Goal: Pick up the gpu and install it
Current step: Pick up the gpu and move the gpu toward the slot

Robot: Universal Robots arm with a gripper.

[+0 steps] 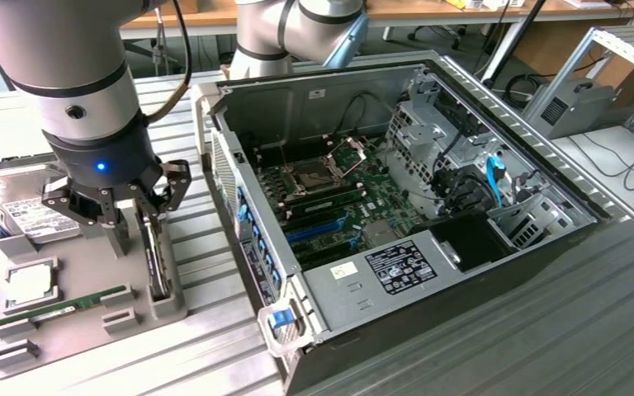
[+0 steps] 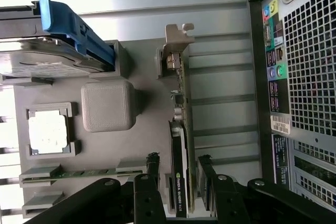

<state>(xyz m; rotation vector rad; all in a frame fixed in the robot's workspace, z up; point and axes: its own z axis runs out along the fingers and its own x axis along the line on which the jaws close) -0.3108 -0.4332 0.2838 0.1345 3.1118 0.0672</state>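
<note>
The arm's gripper [image 1: 135, 227] is down over the grey tray [image 1: 80, 260] that sits on the slatted metal table [image 1: 494, 346], beside the open computer case [image 1: 328, 318]. The gpu [image 1: 158, 264] stands on its long edge in a slot along the tray's edge nearest the case, upright and not lifted. From the wrist view you can see the gripper [image 2: 178, 159] straddling the card: one black finger on each side of the gpu [image 2: 180, 145], the jaws standing apart with a sliver of gap to the card on both sides, so the pincer is wide and not clamped on anything. The card's silvery bracket [image 2: 176, 35] is at the end far from the fingers, sticking out past the slot's grey post. The tray [image 2: 142, 145] carries more parts: a hard drive [image 1: 26, 210] at the far corner, away from the case, with a blue clip [image 2: 73, 27] on it in the wrist view; a square processor chip [image 1: 30, 285] in its own frame; and a narrow green memory stick [image 1: 59, 309] lying in a groove near the tray's edge, well apart from the gpu. A rounded grey block [image 2: 107, 106] rises from the tray between the gpu on one side and the hard drive [image 2: 37, 51] and the chip [image 2: 48, 132] on the other. Inside the case the motherboard [image 1: 328, 198] lies exposed
</note>
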